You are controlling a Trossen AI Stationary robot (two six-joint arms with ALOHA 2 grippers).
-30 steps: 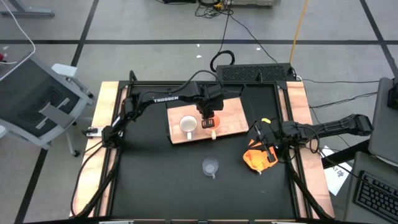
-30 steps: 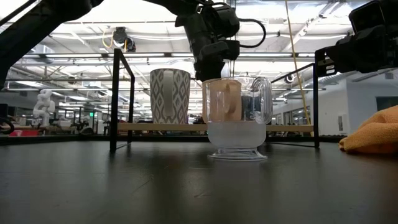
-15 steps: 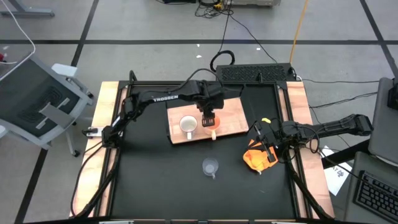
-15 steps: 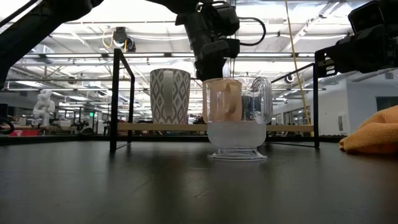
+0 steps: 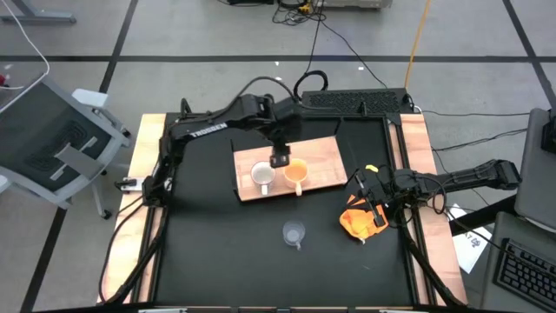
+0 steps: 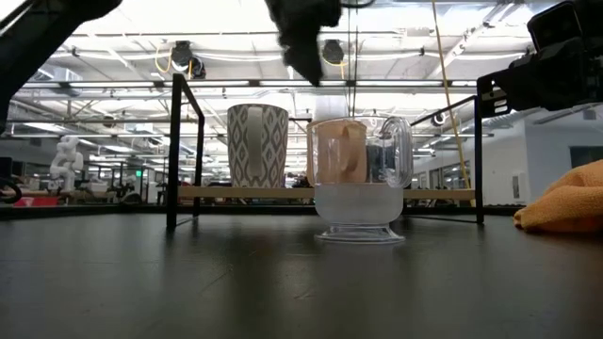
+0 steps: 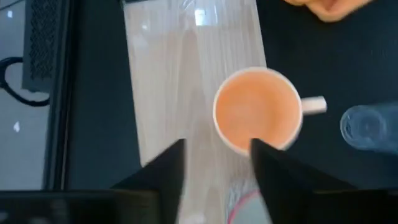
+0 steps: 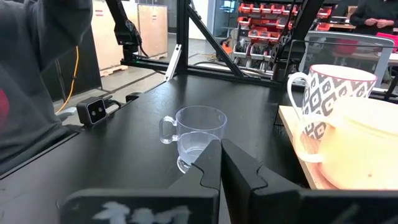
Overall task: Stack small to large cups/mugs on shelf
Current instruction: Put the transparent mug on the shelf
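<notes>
You have two mugs on the shelf: the white mug and, just beside it, the yellow-orange mug. The left pincer hangs spread above them, holding nothing. The glass cup waits on the tabletop. The right pincer is pressed together near the cloth.

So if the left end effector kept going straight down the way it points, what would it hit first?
Probably the wooden shelf board, right beside the orange mug; the open left end effector points just off the mug's rim, though depth is unclear.

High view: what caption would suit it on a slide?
Left hand open above the board beside the orange mug and white mug; glass cup waits on the table.
</notes>
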